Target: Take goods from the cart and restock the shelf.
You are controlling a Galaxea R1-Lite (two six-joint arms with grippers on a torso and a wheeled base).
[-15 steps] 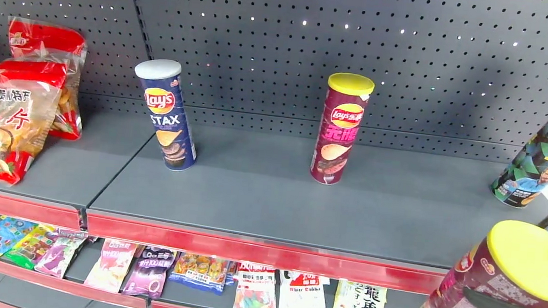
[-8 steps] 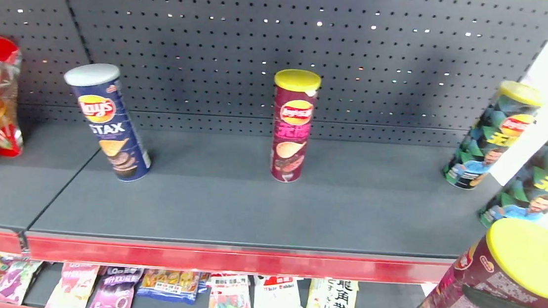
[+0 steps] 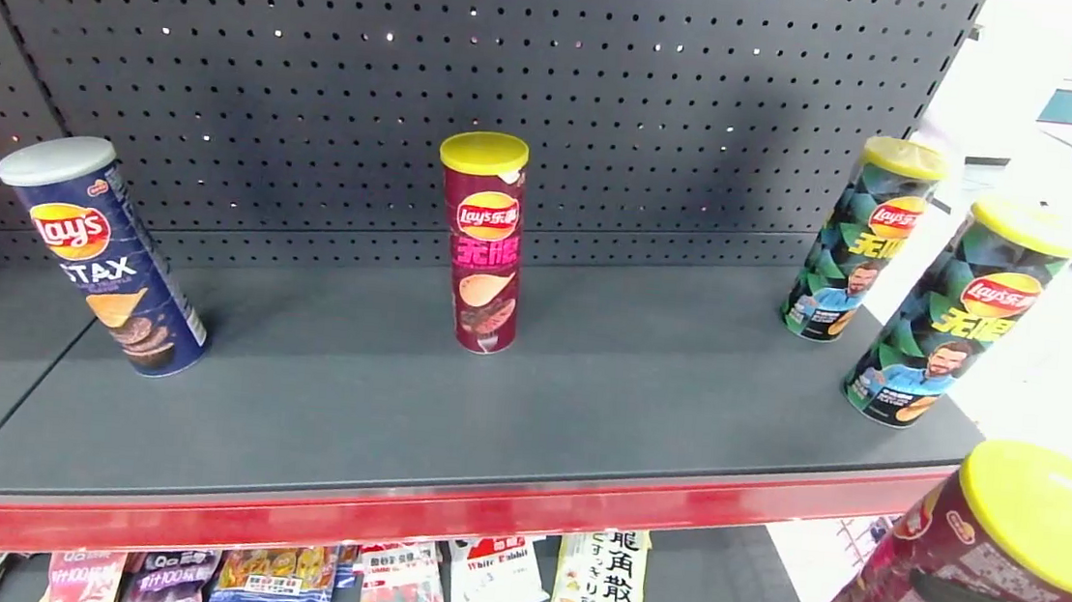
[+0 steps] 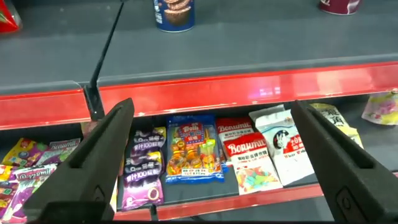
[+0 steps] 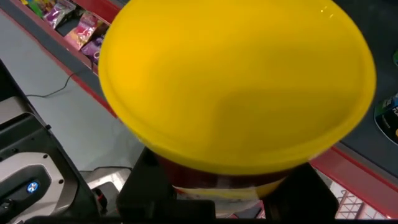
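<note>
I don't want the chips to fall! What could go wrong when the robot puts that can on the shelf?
The right claw holds the maroon chip can tilted, so it might slip or tip over when set down. It appears lower than the shelf's red front edge and could bump it on the way up. The nearest green chip can stands close to the shelf's end, and a nudge might knock it off.

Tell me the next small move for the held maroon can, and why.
Probably ease it forward onto the shelf: the right jaws hold the maroon cylindrical chip can with a yellow plastic lid in front of the red front lip of the grey metal shelf, and bare space lies right of the matching maroon can standing mid-shelf.
</note>
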